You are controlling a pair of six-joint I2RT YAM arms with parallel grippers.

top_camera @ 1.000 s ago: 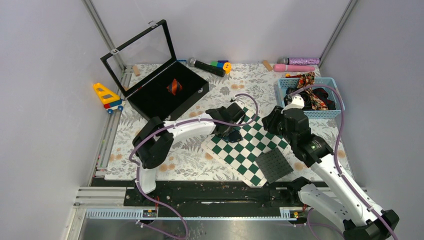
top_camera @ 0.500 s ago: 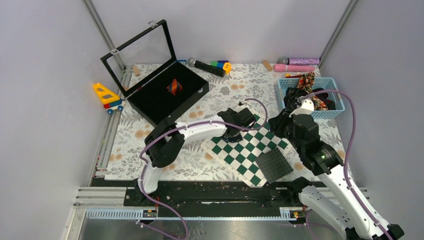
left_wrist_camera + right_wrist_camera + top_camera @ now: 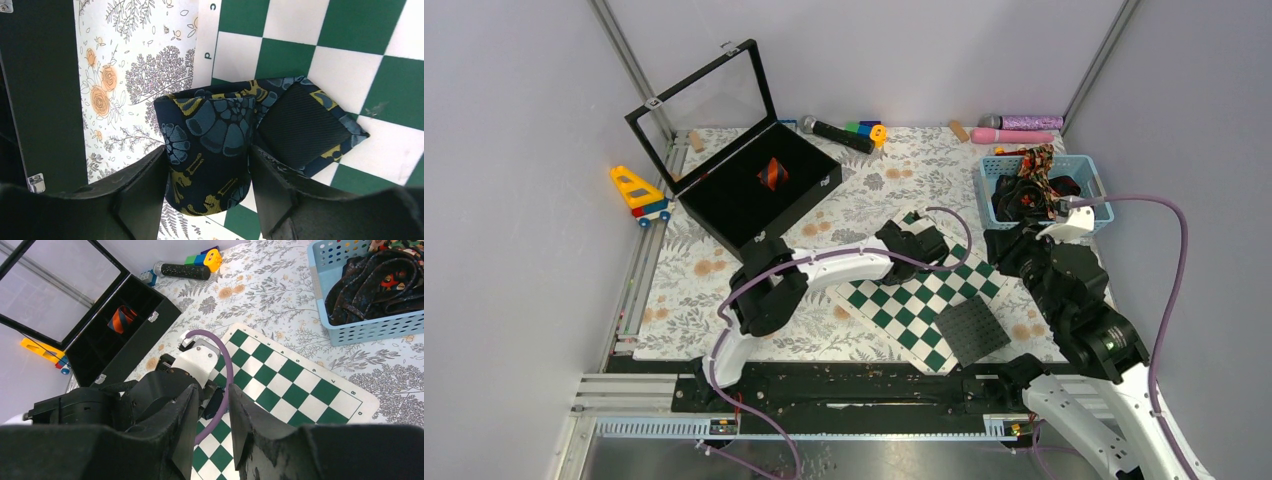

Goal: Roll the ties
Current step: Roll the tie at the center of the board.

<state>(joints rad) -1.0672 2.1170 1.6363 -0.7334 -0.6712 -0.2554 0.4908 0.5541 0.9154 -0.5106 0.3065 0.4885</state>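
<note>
A rolled navy tie with blue flowers and yellow marks (image 3: 210,150) stands at the chequered board's (image 3: 300,50) edge, its pointed tail lying flat beside it. My left gripper (image 3: 207,147) straddles the roll, fingers close against both sides without squeezing it; from above the left gripper (image 3: 921,250) hides the roll. A red-orange striped rolled tie (image 3: 772,173) (image 3: 121,319) sits in the black box (image 3: 754,195). Dark loose ties (image 3: 1034,190) (image 3: 375,280) fill the blue basket (image 3: 987,165). My right gripper (image 3: 214,387) (image 3: 1004,243) hovers near the basket, narrowly open and holding nothing.
A dark square pad (image 3: 972,328) lies on the board's (image 3: 904,300) near corner. Along the back are a microphone (image 3: 836,133), coloured blocks (image 3: 867,129) and pink and purple cylinders (image 3: 1024,130). A toy truck (image 3: 639,193) sits at the left edge.
My left arm reached further right along the board and its jaws widened around the roll. My right arm pulled back to the right, away from the board.
</note>
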